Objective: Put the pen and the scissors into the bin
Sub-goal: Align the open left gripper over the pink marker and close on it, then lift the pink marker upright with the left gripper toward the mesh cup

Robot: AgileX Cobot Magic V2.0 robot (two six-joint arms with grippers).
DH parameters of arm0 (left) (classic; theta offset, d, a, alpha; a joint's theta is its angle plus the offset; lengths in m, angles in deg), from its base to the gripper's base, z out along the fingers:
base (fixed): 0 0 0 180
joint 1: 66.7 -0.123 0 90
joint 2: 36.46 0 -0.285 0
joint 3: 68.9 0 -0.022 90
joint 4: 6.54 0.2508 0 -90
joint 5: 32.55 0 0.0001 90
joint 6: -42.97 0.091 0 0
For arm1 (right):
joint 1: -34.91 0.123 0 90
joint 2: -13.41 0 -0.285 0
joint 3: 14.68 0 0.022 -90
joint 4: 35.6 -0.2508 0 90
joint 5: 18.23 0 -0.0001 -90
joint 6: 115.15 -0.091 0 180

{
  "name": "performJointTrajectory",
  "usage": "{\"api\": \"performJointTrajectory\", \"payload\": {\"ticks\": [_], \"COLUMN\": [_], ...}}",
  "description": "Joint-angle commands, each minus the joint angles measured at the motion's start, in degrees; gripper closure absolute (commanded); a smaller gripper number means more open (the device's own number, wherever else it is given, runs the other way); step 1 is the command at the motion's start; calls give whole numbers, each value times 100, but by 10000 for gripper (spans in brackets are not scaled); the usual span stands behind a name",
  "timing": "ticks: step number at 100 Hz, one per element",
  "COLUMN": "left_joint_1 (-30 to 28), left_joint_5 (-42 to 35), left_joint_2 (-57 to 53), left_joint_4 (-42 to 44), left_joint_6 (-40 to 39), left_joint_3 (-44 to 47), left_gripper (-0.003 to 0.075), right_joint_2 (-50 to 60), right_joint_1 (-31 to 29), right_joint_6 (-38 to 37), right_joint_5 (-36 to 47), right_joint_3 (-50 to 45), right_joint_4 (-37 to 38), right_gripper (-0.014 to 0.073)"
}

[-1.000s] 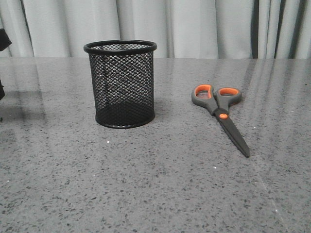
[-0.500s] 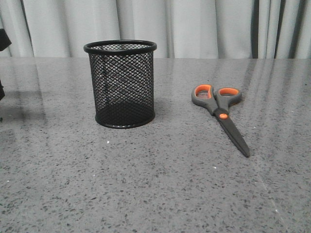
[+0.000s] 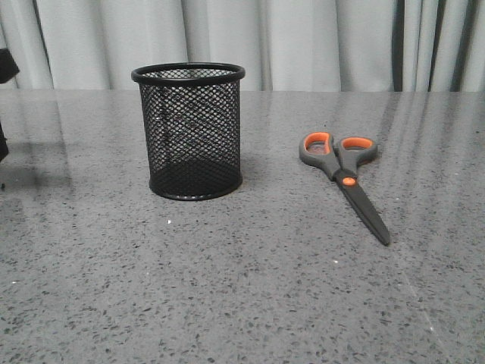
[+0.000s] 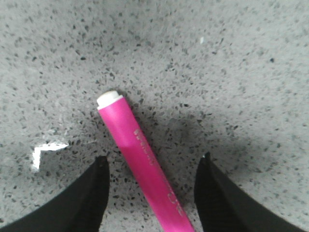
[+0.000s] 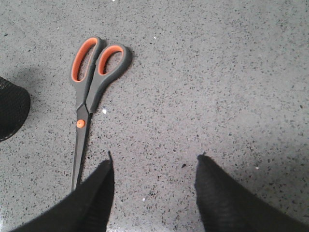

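The left gripper [image 4: 152, 186] hovers open with the magenta pen [image 4: 141, 166] lying on the table between its fingers; it should descend squarely and close mid-barrel. The right gripper [image 5: 154, 191] waits open beside the scissors [image 3: 345, 179], which lie flat right of the empty mesh bin [image 3: 189, 130].

Bare table [image 3: 250, 288] surrounds the bin [image 3: 189, 130] (scissors [image 3: 345, 178] well apart).
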Motion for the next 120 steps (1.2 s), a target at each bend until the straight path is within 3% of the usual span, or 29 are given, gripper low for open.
{"api": "performJointTrajectory", "payload": {"ticks": [1, 54, 61, 77, 100, 120], "left_joint_1": [42, 42, 42, 42, 42, 365], "left_joint_5": [-74, -37, -37, 55, -8, -706], "left_joint_2": [-84, 166, 166, 166, -88, -912], "left_joint_4": [-84, -46, -46, -23, -61, -85], "left_joint_6": [-43, -43, -43, 176, 554, 711], "left_joint_3": [-196, -196, -196, -196, -196, -196], "left_gripper": [356, 365, 436, 741, 742, 742], "right_joint_2": [-27, -27, -27, -27, -27, -27], "right_joint_1": [-2, -2, -2, -2, -2, -2], "right_joint_6": [62, 62, 62, 62, 62, 62], "right_joint_5": [252, 201, 201, 201, 201, 192], "right_joint_3": [191, 191, 191, 191, 191, 191], "right_joint_4": [-48, -48, -48, -48, -48, -48], "right_gripper": [250, 250, 250, 250, 250, 250]}}
